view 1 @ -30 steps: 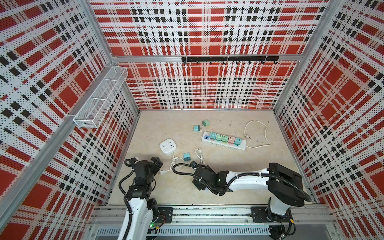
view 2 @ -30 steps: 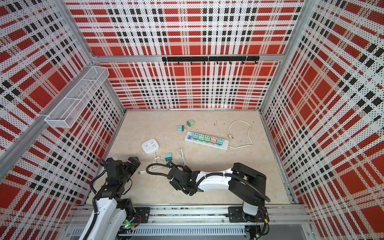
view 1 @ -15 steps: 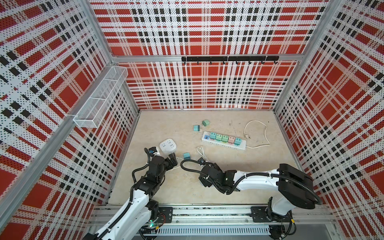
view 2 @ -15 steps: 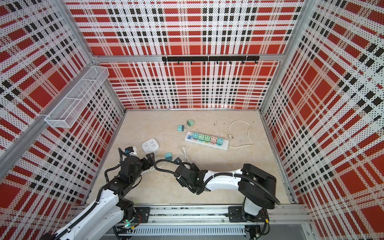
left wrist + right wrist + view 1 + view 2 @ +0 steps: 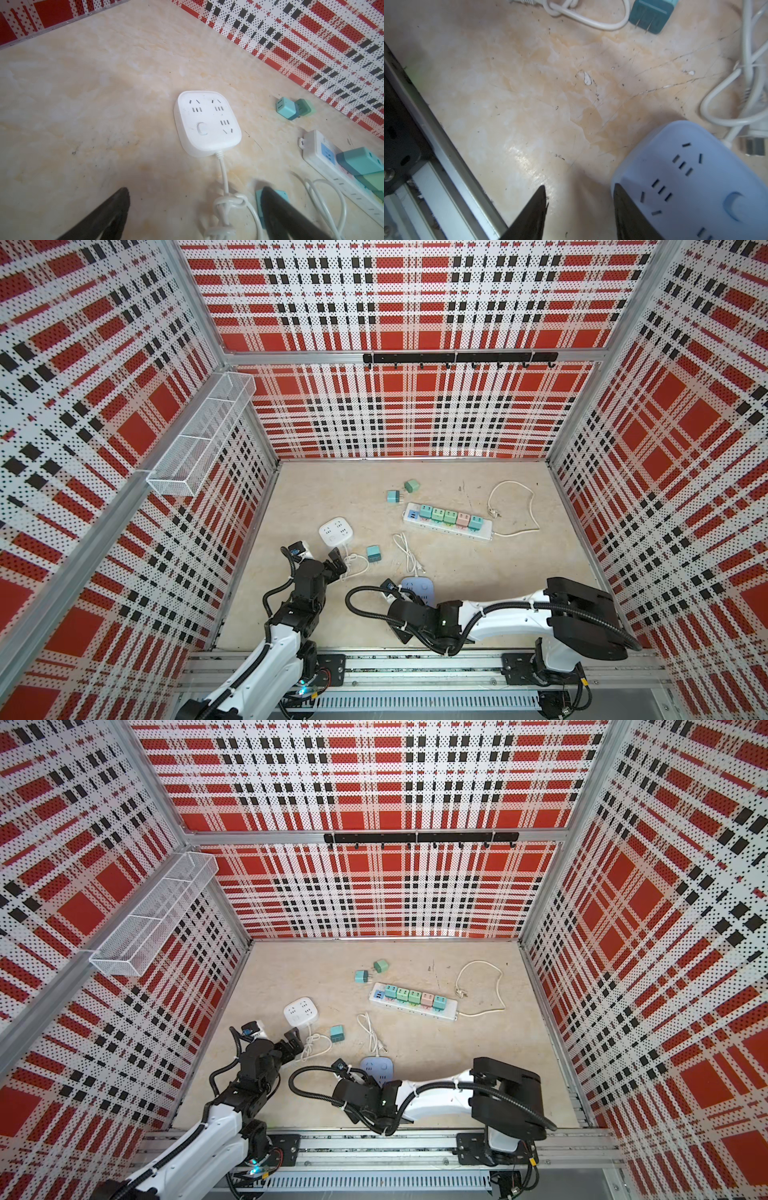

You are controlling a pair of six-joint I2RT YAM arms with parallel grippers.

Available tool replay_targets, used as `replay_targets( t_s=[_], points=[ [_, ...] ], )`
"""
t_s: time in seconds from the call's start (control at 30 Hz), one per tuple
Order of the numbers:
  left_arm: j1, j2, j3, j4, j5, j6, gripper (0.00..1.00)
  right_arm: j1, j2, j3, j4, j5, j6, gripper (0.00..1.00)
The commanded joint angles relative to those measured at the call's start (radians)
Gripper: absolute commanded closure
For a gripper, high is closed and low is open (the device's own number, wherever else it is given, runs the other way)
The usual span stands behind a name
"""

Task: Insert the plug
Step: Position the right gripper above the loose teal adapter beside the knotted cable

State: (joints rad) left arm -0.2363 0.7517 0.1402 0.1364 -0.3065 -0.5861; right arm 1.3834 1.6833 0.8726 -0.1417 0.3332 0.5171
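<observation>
On the counter's left side, near nine o'clock in both top views, the left tool [image 5: 195,191] hangs with its jaws spread wide and empty, pointed at the white square socket [image 5: 336,529]. That socket's knotted cord [image 5: 223,172] runs between the fingers. The teal plug [image 5: 373,553], which I take to be the task's thing, lies on its side at four o'clock from the white socket. It is just beside one finger and partly hidden by it in the left wrist view.

To grasp it well, the tool should shift toward three o'clock, centre on the plug's body clear of the cord, and leave the prongs free.

At six o'clock the right tool [image 5: 579,187] stands partly open over bare counter and holds nothing. One finger sits close against the pale blue socket [image 5: 695,182], though contact is not certain. At one o'clock the power strip [image 5: 446,522] already carries five plugs.

A second ago the left arm was already stretched forward; it has since moved only a little. The right tool's jaws have narrowed, and the blue socket, then hidden under that arm, now shows.
</observation>
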Motion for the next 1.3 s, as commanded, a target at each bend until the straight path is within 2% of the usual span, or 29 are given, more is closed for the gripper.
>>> replay_targets(
  t_s=[0.0, 0.27, 0.47, 0.8, 1.03, 1.27],
  points=[
    [0.009, 0.01, 0.015, 0.048, 0.015, -0.014, 0.0, -0.006, 0.007, -0.039, -0.002, -0.009, 0.083, 0.48],
    [0.011, 0.009, 0.013, 0.05, 0.027, -0.018, 0.01, -0.057, -0.012, -0.108, 0.011, 0.047, 0.125, 0.47],
    [0.01, 0.011, 0.013, 0.051, 0.023, -0.018, 0.01, -0.137, 0.021, -0.119, 0.099, 0.015, 0.105, 0.47],
    [0.009, 0.016, 0.012, 0.055, 0.02, -0.026, 0.01, -0.147, 0.033, 0.015, 0.097, 0.066, 0.019, 0.46],
    [-0.004, 0.017, 0.007, 0.066, 0.015, -0.031, 0.01, -0.151, 0.087, 0.161, 0.113, 0.158, -0.063, 0.35],
    [-0.023, 0.021, 0.008, 0.075, 0.001, -0.025, 0.0, -0.221, 0.212, 0.321, 0.083, 0.072, -0.098, 0.35]
  ],
)
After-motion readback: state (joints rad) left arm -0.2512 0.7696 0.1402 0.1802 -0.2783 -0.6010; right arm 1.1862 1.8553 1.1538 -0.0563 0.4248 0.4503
